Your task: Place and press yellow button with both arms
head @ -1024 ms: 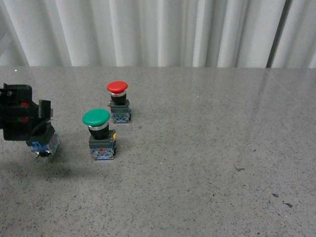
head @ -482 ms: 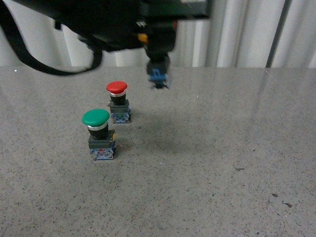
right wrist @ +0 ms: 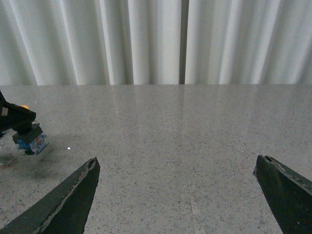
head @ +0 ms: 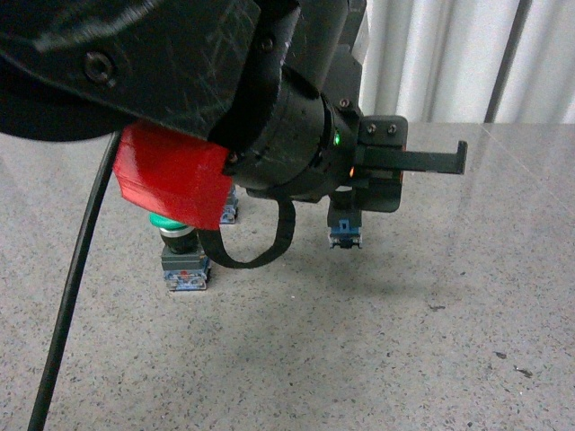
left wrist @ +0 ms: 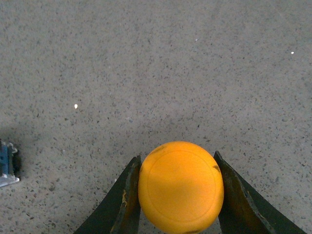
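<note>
My left gripper (head: 349, 208) is shut on the yellow button, whose blue-grey base (head: 345, 236) hangs a little above the table, right of the green button. In the left wrist view the yellow cap (left wrist: 181, 186) sits squeezed between both fingers (left wrist: 127, 197), with the table below it. My right gripper (right wrist: 178, 195) is open and empty above bare table. In the right wrist view the held button's base (right wrist: 31, 140) shows far off at the left edge.
The green-capped button (head: 183, 250) stands on the grey speckled table (head: 422, 341), half hidden by my left arm (head: 180, 81). The red-capped button is hidden behind that arm. Another button's blue base (left wrist: 7, 165) shows in the left wrist view. White curtains (head: 449, 54) hang behind.
My left arm carried the yellow button from the table's left side, up past the red button, then down towards the table's middle. The arm now fills the front view's upper left.
</note>
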`<state>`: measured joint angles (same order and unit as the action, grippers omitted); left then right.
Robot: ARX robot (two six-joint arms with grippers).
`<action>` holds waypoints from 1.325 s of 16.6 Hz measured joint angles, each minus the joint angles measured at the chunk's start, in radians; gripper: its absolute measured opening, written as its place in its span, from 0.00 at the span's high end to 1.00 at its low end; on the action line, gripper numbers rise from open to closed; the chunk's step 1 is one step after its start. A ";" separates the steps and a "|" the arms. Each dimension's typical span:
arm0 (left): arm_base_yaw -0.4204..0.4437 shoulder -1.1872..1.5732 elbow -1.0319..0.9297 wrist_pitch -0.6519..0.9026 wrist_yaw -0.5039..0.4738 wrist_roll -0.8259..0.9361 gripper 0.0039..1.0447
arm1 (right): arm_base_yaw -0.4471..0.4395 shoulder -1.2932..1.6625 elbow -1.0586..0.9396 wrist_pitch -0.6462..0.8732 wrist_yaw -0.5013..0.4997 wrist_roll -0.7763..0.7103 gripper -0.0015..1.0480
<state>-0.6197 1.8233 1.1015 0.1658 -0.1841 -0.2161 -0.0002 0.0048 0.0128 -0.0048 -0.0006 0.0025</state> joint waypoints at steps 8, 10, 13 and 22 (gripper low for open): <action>-0.004 0.032 0.007 -0.021 -0.049 -0.047 0.60 | 0.000 0.000 0.000 0.000 0.000 0.000 0.06; -0.004 0.033 0.007 -0.023 -0.047 -0.047 0.41 | 0.000 0.000 0.000 0.000 0.000 0.000 0.06; -0.003 0.033 0.013 -0.023 -0.040 -0.047 0.13 | 0.000 0.000 0.000 0.000 0.000 0.000 0.06; 0.176 -0.323 -0.102 0.078 -0.214 0.156 0.06 | 0.000 0.000 0.000 0.000 0.000 0.000 0.06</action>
<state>-0.4435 1.4998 0.9993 0.2436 -0.3977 -0.0601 -0.0002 0.0048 0.0128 -0.0044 -0.0010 0.0025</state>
